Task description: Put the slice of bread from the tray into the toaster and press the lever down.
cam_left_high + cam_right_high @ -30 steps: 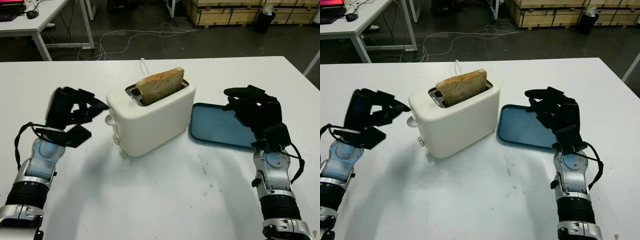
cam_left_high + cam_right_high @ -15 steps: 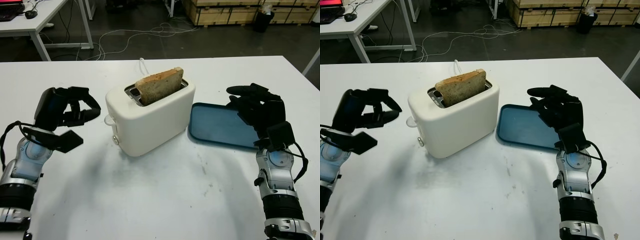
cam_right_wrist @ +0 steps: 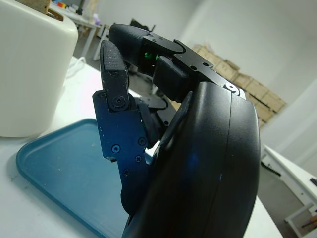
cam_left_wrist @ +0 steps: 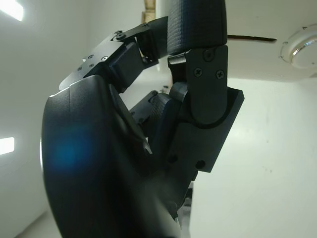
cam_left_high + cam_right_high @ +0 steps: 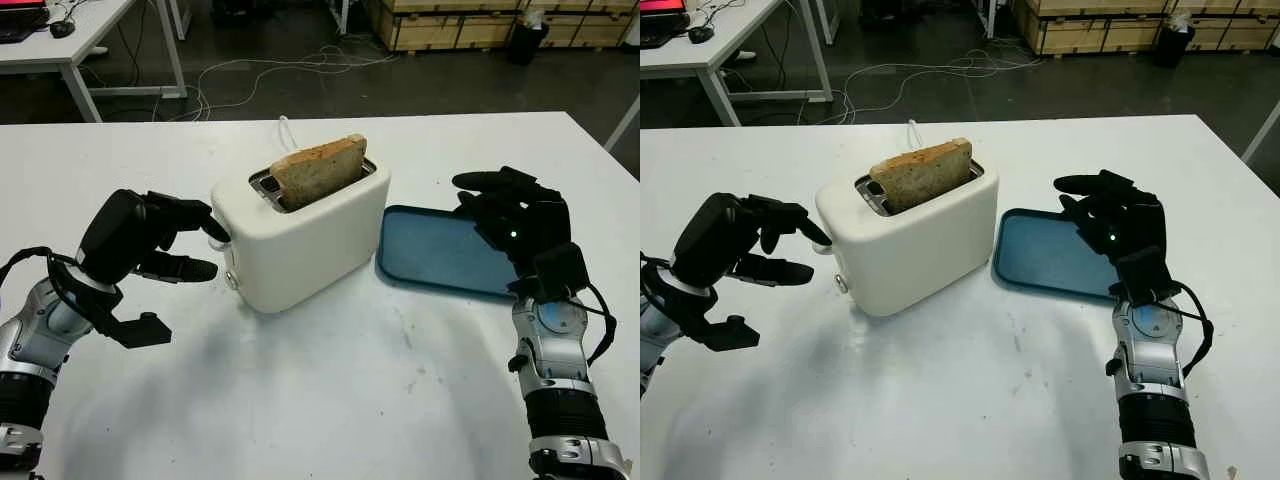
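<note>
A white toaster stands mid-table with a browned bread slice upright in its slot, about half of it sticking out. My left hand is at the toaster's left end, open, with its upper fingertip touching the small white lever. The toaster's round dial appears beyond the fingers in the left wrist view. The blue tray lies right of the toaster with nothing on it. My right hand hovers open over the tray's right part, holding nothing.
The toaster's white cord runs off the table's far edge. Beyond the table are cables on a dark floor, another desk at the far left and wooden crates at the back. Bare white tabletop lies in front of the toaster.
My left hand has come down and to the right, its fingers unfolding toward the toaster's end until one fingertip met the lever. The right hand stayed still.
</note>
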### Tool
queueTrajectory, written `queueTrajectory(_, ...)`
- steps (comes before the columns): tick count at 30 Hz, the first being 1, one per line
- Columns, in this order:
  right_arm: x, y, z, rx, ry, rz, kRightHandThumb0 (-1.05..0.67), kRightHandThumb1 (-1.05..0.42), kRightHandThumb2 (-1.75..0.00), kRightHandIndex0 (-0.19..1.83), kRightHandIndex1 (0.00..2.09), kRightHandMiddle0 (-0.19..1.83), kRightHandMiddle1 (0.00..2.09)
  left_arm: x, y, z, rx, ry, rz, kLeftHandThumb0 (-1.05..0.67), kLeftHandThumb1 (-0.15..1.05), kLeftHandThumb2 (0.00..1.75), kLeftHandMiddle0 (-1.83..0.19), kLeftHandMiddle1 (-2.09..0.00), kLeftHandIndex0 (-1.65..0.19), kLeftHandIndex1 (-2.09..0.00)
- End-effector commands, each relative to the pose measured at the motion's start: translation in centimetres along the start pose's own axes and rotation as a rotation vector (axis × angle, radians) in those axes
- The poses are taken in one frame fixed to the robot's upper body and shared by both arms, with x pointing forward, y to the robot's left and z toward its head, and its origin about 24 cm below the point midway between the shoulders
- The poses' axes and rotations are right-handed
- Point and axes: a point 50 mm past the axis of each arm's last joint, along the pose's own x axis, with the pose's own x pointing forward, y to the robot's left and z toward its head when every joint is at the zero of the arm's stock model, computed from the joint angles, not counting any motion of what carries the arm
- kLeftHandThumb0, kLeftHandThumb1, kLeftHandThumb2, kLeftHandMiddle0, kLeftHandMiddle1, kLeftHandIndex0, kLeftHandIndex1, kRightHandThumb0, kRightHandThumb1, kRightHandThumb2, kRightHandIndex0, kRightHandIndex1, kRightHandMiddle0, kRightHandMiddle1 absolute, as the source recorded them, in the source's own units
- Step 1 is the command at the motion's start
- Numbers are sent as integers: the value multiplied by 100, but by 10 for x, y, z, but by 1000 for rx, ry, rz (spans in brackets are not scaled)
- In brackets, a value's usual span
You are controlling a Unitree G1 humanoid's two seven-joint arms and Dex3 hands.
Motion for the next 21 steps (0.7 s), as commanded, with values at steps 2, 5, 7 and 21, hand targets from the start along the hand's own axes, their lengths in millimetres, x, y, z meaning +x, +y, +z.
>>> queueTrajectory(2,2,-2,2,-10,-3,-4,-40,-92,-14,72,142,93,52,0,-1,-1,42,8,-33,-105,92,68,-112,-175,-46,-108)
queueTrajectory(5,2,-2,2,-4,-2,-4,-39,-92,-14,71,143,93,52,0,-1,-2,61,23,-55,-105,92,69,-113,-175,-43,-114)
queueTrajectory(7,2,-2,2,-5,-2,-3,-40,-92,-14,72,143,93,52,1,-1,-2,78,29,-68,-105,92,70,-116,-175,-40,-119)
queueTrajectory(21,2,-2,3,-7,-8,5,-41,-92,-14,72,144,92,54,0,0,-5,131,45,-115,-105,92,71,-123,-175,-39,-131)
